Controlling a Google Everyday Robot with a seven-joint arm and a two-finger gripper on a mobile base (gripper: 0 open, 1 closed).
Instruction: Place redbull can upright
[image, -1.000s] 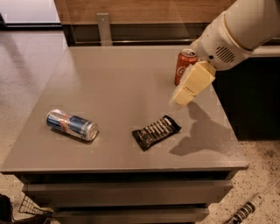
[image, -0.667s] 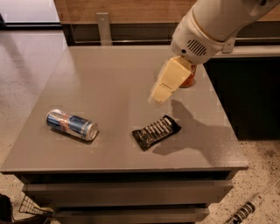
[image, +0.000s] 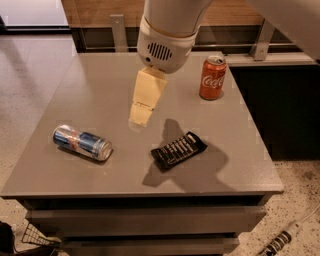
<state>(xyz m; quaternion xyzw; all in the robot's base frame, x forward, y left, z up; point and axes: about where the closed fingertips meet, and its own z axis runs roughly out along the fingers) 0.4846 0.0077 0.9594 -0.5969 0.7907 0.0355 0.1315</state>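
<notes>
The redbull can (image: 82, 142) lies on its side near the front left of the grey table (image: 100, 85), its silver end facing front right. My gripper (image: 141, 116) hangs above the middle of the table, to the right of the can and apart from it, its cream fingers pointing down. It holds nothing that I can see.
A red Coca-Cola can (image: 212, 77) stands upright at the back right. A black snack wrapper (image: 178, 150) lies right of centre near the front. The table's front edge is close below the redbull can. A railing runs behind the table.
My arm has swung left from over the Coca-Cola can to above the table's middle, closer to the redbull can. The Coca-Cola can is now uncovered. Nothing on the table moved.
</notes>
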